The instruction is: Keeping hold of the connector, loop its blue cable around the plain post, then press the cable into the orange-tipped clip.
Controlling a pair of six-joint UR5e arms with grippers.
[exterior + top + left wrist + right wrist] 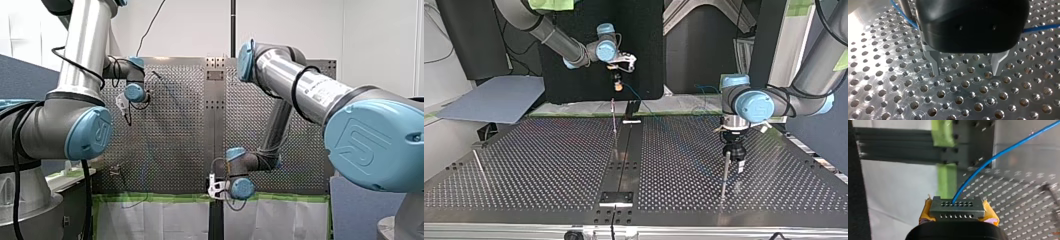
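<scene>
Connector clamped in right gripper; blue cable runs out of frame; left gripper spread, empty.

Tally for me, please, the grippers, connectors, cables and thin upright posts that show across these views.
Grippers: 2, my left gripper and my right gripper
Connectors: 1, the connector held in my right gripper
Cables: 1, the blue cable
Posts: 3, by the top view the left post, middle post and right post
Total: 7
</scene>
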